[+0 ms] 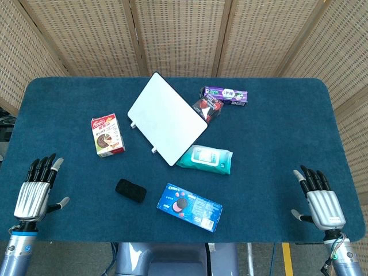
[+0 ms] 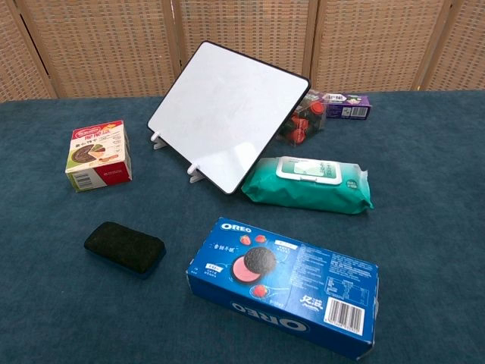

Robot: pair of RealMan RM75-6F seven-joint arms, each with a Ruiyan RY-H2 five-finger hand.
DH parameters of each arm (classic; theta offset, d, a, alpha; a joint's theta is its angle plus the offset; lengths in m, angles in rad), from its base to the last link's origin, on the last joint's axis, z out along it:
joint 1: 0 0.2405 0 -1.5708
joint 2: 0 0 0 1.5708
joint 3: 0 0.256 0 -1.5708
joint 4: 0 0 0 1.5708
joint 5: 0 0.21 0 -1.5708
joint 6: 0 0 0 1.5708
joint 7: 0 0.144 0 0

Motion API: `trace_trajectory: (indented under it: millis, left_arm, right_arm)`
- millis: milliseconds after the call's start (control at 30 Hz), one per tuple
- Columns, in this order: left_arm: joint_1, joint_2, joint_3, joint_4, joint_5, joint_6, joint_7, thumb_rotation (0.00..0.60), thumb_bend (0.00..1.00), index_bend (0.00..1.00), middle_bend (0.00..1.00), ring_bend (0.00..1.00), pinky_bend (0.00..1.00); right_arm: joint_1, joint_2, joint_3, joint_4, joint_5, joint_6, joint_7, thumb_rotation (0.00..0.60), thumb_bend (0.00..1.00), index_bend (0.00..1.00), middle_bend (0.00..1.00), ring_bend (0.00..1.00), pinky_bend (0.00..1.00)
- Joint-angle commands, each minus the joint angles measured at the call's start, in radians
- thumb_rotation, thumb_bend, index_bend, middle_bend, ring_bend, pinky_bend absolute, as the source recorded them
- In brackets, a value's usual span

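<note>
From the head view, the left hand (image 1: 34, 192) lies at about eight o'clock on the blue table (image 1: 276, 144), near the front edge. Its fingers are stretched out and a little apart, and it holds nothing. The right hand (image 1: 322, 198) mirrors it at four o'clock, fingers straight and loosely spread, also holding nothing. Neither touches any object.

A whiteboard (image 1: 167, 118) sits in the middle. At its nine o'clock is a small biscuit box (image 1: 108, 135), and at its seven o'clock a black eraser (image 1: 130, 190), the thing nearest the left hand though well apart from it. An Oreo box (image 1: 190, 206) lies at six o'clock and a green wet-wipes pack (image 1: 205, 159) at four o'clock, just beside the board's lower corner. These two are nearest the right hand, with a wide stretch of cloth between. At one o'clock are a purple box (image 1: 226, 95) and a dark red packet (image 1: 208, 107), touching each other.

The chest view shows neither hand. The whiteboard (image 2: 227, 114) leans tilted on small white feet. The eraser (image 2: 123, 248) is at seven o'clock, the Oreo box (image 2: 284, 284) lies flat at the front, and the wipes (image 2: 307, 184) are beside the board.

I'd judge that nothing has been taken in hand yet. Reaching any of these things would call for a long move inward from either hand.
</note>
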Motion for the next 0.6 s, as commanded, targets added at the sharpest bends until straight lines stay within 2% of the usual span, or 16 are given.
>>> trace_trajectory:
  millis: [33,600]
  left_arm:
    - [0.000,0.000,0.001,0.000,0.000,0.000,0.000,0.600,0.12,0.00,0.00,0.00,0.00]
    - [-0.003,0.001,0.000,0.002,0.002,-0.004,-0.011,0.600,0.12,0.00,0.00,0.00,0.00]
  right_arm:
    - [0.000,0.000,0.000,-0.001,-0.001,0.000,0.000,0.600,0.05,0.02,0.00,0.00,0.00]
    - [-0.001,0.001,0.000,-0.004,0.006,-0.004,-0.005,0.600,0.05,0.02,0.00,0.00,0.00]
